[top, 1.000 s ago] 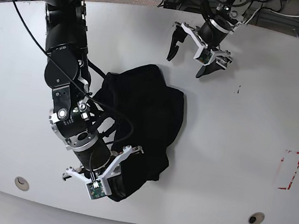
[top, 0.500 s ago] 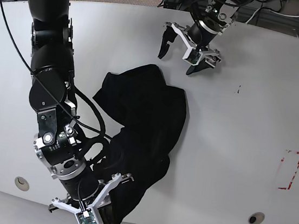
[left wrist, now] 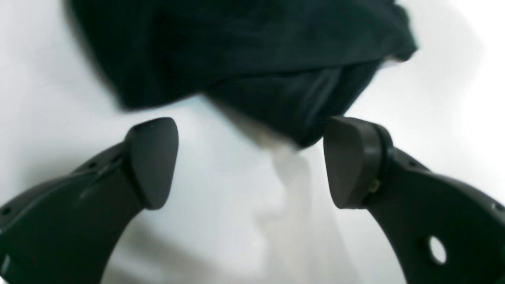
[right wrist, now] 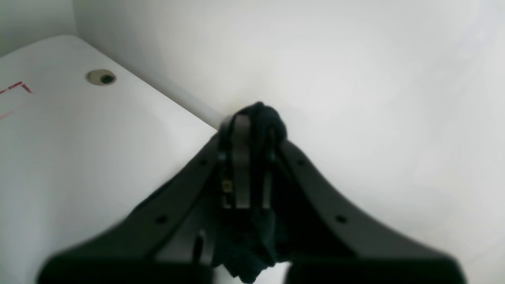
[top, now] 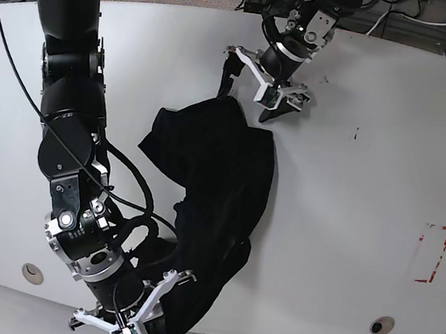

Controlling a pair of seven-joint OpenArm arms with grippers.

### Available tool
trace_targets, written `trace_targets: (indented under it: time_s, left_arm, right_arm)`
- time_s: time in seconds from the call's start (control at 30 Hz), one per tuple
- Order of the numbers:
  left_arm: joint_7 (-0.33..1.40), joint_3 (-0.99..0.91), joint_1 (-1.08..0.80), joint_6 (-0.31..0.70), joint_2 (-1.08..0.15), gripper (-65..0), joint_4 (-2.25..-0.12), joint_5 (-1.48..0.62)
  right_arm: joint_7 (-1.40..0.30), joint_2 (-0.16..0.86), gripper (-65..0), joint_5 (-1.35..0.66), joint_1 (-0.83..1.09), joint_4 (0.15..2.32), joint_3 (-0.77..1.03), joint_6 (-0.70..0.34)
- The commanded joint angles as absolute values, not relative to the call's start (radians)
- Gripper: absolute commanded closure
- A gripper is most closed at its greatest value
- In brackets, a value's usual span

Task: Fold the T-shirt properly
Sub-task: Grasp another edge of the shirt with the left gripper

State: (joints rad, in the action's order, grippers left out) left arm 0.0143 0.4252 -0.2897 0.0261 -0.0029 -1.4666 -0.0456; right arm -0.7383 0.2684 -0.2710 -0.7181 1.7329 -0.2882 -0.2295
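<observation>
Near the white table's (top: 366,193) front edge, the right gripper (top: 138,332), jaws clamped on the crumpled black cloth T-shirt (top: 214,174), has dragged its hem outward while the wide-open, empty left gripper (top: 254,81) has dropped to the far edge, suggesting spreading underway.

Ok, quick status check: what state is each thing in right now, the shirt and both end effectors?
T-shirt: crumpled, unfolded, stretched from table's far side to its near edge.
Right end effector: shut on a bunch of the T-shirt at the near edge.
Left end effector: open, fingers straddling the T-shirt's far edge, not gripping.
Table: carries the T-shirt.
</observation>
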Motion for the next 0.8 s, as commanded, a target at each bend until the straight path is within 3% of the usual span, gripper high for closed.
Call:
trace_targets:
  time_s: [0.0,0.27,0.33,0.53,0.57,0.77]
  left_arm:
    - [0.013,0.449,-0.274,0.031,0.01,-54.2,-1.457,-0.051]
    - [0.013,0.499,-0.214,0.03,0.013,-52.4,-1.405,-0.053]
    - [0.013,0.499,-0.208,0.03,0.015,-46.5,-1.394,-0.053]
    - [0.013,0.498,-0.165,0.03,0.015,-2.8,-1.323,-0.053]
    - [0.013,0.496,-0.162,0.03,0.015,0.0,-1.313,-0.053]
    - [0.013,0.49,-0.147,0.03,0.008,0.0,-1.296,-0.053]
  right_arm:
    - [-0.707,0.271,0.0,-0.274,-0.762,1.745,-0.28,-0.226]
    - [-0.707,0.288,0.0,-0.274,-0.76,1.745,-0.28,-0.226]
    - [-0.707,0.289,0.0,-0.274,-0.76,1.745,-0.28,-0.226]
    - [-0.708,0.292,0.0,-0.274,-0.756,1.745,-0.28,-0.226]
    - [-0.708,0.295,0.0,-0.274,-0.75,1.745,-0.278,-0.226]
    - [-0.708,0.315,0.0,-0.274,-0.74,1.745,-0.275,-0.226]
